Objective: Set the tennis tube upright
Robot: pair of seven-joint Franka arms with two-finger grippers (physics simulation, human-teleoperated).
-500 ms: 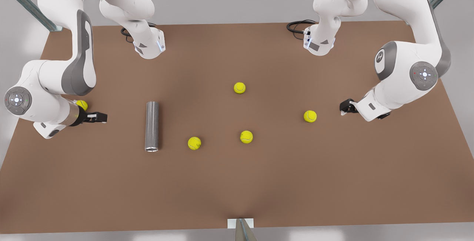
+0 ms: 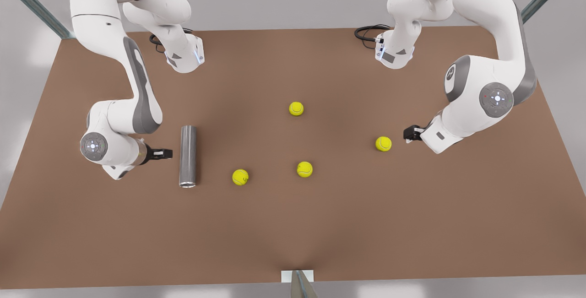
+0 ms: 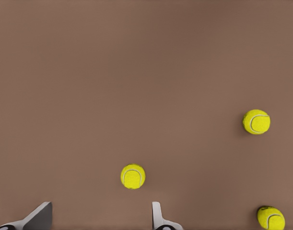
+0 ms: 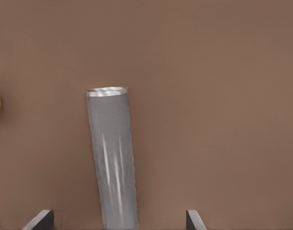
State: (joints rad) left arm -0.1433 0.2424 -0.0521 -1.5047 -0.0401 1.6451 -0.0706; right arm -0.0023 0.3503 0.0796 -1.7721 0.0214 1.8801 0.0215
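Although the tennis tube [image 2: 187, 156] lies flat on the brown counter [image 2: 293, 234], toward the front view's left edge with its lighter rim pointing at the near edge, the approach to it has clearly advanced. Half a second ago the right claw [image 2: 165, 153] sat well apart from the tube, close to the counter's left edge beside a tennis ball; now it has swung in and sits just beside the tube's side, not yet touching. In the right wrist view the claw's fingers [image 4: 41, 219] are spread wide and empty, with the tube running between them. That suggests the grasp is about to be set up, though lifting and tipping the tube upright remain undone.

The left claw [image 2: 409, 134] has also crept inward from the front view's right edge, ending near a tennis ball [image 2: 383, 143]; its fingers [image 3: 158, 218] stand open, holding nothing. Three more balls lie mid-counter.

No brand, label or legible writing shows on the tube; the balls carry their seam lines, and some also small dark marks.
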